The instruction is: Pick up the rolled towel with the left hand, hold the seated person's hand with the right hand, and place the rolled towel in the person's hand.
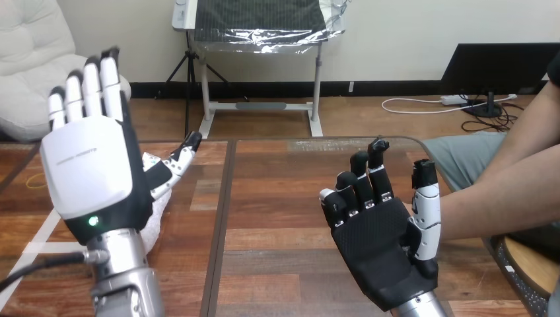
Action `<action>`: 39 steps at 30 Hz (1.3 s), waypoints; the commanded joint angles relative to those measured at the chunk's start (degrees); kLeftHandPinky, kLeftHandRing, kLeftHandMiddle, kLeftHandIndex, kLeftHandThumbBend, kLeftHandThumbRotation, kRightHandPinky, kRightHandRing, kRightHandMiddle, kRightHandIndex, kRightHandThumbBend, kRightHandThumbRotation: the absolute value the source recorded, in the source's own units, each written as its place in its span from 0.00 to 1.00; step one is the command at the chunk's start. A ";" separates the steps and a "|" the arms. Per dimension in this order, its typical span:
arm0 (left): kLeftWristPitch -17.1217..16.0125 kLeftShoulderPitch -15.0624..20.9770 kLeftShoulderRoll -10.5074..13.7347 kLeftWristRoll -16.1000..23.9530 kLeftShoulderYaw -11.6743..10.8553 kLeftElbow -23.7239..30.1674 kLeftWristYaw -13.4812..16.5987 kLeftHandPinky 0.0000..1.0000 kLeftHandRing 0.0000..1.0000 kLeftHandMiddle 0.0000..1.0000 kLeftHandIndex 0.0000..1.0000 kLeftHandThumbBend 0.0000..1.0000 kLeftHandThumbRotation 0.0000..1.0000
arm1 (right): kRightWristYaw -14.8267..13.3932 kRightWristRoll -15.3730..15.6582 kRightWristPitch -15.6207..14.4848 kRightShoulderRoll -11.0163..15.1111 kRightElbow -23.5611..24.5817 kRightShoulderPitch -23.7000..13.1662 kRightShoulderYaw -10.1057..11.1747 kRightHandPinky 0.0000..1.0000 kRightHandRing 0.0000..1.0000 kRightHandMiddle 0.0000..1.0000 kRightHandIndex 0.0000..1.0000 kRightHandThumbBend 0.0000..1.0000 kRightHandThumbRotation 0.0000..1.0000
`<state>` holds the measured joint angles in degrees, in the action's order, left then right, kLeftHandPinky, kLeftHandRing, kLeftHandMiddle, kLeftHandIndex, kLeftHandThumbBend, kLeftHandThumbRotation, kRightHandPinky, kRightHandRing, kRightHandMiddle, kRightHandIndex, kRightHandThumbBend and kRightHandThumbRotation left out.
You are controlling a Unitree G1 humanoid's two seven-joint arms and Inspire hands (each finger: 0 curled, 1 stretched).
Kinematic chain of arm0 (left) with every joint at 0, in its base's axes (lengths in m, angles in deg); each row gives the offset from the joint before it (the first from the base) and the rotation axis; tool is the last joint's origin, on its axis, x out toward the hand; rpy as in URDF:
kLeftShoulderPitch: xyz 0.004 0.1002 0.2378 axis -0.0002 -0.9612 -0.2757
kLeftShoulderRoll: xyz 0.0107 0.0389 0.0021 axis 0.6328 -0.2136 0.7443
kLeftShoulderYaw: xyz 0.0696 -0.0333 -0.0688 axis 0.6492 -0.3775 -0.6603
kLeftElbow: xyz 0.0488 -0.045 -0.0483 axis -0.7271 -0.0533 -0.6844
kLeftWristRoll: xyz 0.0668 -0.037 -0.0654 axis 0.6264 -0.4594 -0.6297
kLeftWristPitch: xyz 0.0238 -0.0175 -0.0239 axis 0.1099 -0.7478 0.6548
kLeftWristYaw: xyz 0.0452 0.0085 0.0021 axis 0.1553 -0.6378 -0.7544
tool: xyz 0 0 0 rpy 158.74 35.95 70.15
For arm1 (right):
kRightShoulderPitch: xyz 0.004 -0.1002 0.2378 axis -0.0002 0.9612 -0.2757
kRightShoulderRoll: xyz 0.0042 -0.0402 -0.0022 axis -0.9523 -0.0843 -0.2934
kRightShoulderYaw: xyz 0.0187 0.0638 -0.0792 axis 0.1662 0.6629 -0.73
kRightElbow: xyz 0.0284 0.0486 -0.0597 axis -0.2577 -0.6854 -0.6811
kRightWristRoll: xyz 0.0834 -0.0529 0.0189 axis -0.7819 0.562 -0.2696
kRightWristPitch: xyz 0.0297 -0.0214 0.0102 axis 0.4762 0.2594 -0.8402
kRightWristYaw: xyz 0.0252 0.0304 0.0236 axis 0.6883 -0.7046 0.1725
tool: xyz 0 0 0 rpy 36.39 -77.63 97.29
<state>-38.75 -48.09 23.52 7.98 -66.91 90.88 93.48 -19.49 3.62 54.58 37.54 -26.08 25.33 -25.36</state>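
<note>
Left hand (pixel 92 178) up at frame left, fingers straight, released; rolled towel (pixel 157 221) on desk (pixel 277 218) just behind it (mostly hidden). Right hand (pixel 383 244) lower right, palm-up, relaxed, beside person's forearm (pixel 502 198), probably set to cradle it.

Table: brown wooden plank table (pixel 277 218), with a dark seam running between the left hand (pixel 92 178) and the right hand (pixel 380 244).
Towel: white rolled towel (pixel 157 221) lying just beneath the left hand, partly hidden.
Tape: white tape strips (pixel 46 246) outside the left hand.
</note>
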 commanded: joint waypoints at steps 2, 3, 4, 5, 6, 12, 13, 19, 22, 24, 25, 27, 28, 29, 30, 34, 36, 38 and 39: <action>4.32 5.94 0.54 2.12 1.46 -2.87 -2.89 0.93 0.93 0.95 0.96 0.85 0.73 | 0.87 0.12 0.59 -3.81 0.35 -4.12 0.97 0.30 0.47 0.57 0.58 0.67 0.26; 4.85 6.15 0.57 2.16 1.57 -3.09 -3.16 0.93 0.93 0.95 0.96 0.85 0.73 | 0.90 0.11 0.58 -3.81 0.33 -4.12 0.99 0.30 0.47 0.57 0.58 0.67 0.26; 5.54 6.57 0.59 2.20 1.63 -3.66 -3.52 0.93 0.93 0.95 0.96 0.85 0.74 | 0.93 0.02 0.51 -3.78 0.29 -4.13 1.03 0.30 0.47 0.57 0.58 0.67 0.26; 6.01 6.85 0.65 2.18 1.73 -4.01 -3.72 0.94 0.93 0.95 0.96 0.86 0.73 | 0.95 -0.03 0.45 -3.77 0.26 -4.13 1.06 0.30 0.47 0.57 0.58 0.67 0.26; 6.40 7.05 0.72 2.16 1.83 -4.25 -3.86 0.94 0.93 0.95 0.96 0.86 0.73 | 0.96 -0.07 0.42 -3.76 0.24 -4.14 1.09 0.30 0.47 0.57 0.58 0.67 0.26; 8.45 8.81 1.19 1.49 2.07 -6.86 -3.89 0.94 0.93 0.96 0.97 0.86 0.73 | 0.92 -0.13 0.22 -3.63 0.19 -4.14 1.18 0.30 0.47 0.57 0.58 0.67 0.26; 8.65 8.93 1.25 1.42 2.17 -7.02 -3.85 0.94 0.93 0.96 0.97 0.86 0.73 | 0.92 -0.14 0.19 -3.62 0.20 -4.13 1.19 0.30 0.47 0.57 0.58 0.67 0.26; 9.58 10.41 1.95 0.42 2.24 -9.43 -3.66 0.95 0.93 0.96 0.97 0.86 0.75 | 1.01 -0.37 -0.21 -3.49 0.10 -4.19 1.31 0.30 0.47 0.57 0.58 0.67 0.26; 9.70 11.10 2.23 -0.26 2.15 -10.53 -3.63 0.94 0.93 0.96 0.96 0.85 0.76 | 1.13 -0.23 -0.21 -3.46 0.12 -4.19 1.33 0.30 0.47 0.57 0.58 0.67 0.25; 9.59 11.65 2.46 -0.88 2.04 -11.47 -3.30 0.94 0.93 0.96 0.96 0.85 0.77 | 1.24 0.01 -0.07 -3.47 0.12 -4.18 1.33 0.30 0.47 0.57 0.58 0.67 0.25; 9.59 11.81 2.55 -1.10 2.06 -11.74 -3.18 0.94 0.93 0.95 0.96 0.85 0.77 | 1.27 0.07 -0.03 -3.48 0.11 -4.18 1.33 0.30 0.47 0.57 0.58 0.67 0.25; 9.52 12.35 2.86 -1.76 2.04 -12.64 -3.19 0.94 0.93 0.95 0.96 0.86 0.77 | 1.35 0.21 0.05 -3.48 0.11 -4.17 1.33 0.30 0.47 0.57 0.58 0.67 0.26; 9.52 12.50 2.97 -1.98 2.08 -12.89 -3.17 0.94 0.93 0.95 0.96 0.86 0.78 | 1.37 0.25 0.07 -3.48 0.10 -4.17 1.34 0.30 0.47 0.57 0.58 0.67 0.26; 9.42 12.82 3.12 -2.38 2.04 -13.45 -3.23 0.94 0.93 0.95 0.96 0.86 0.78 | 1.40 0.25 0.03 -3.48 0.07 -4.18 1.37 0.30 0.47 0.57 0.58 0.67 0.26; 9.37 13.02 3.23 -2.67 2.05 -13.80 -3.24 0.93 0.93 0.95 0.96 0.86 0.78 | 1.43 0.25 -0.01 -3.49 0.05 -4.20 1.39 0.30 0.47 0.57 0.58 0.67 0.26; 9.44 13.89 3.64 -3.86 2.25 -15.15 -3.41 0.93 0.93 0.95 0.96 0.86 0.78 | 1.56 0.25 -0.20 -3.50 -0.11 -4.29 1.53 0.30 0.47 0.58 0.58 0.66 0.26; 9.73 14.52 3.85 -4.40 2.43 -16.12 -3.78 0.93 0.93 0.96 0.96 0.87 0.78 | 1.67 0.32 -0.20 -3.48 -0.20 -4.34 1.56 0.30 0.47 0.58 0.58 0.66 0.26; 10.10 15.16 4.02 -4.74 2.61 -17.17 -4.11 0.93 0.93 0.96 0.96 0.87 0.79 | 1.69 0.34 -0.24 -3.45 -0.23 -4.36 1.58 0.31 0.48 0.58 0.59 0.66 0.26; 10.28 15.47 4.09 -4.86 2.69 -17.68 -4.25 0.93 0.93 0.96 0.96 0.87 0.79 | 1.67 0.34 -0.26 -3.45 -0.23 -4.37 1.58 0.31 0.48 0.57 0.59 0.66 0.26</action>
<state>-28.98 -38.11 26.02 3.73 -65.04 75.68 89.37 -18.94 4.40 54.18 37.54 -26.29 25.02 -24.85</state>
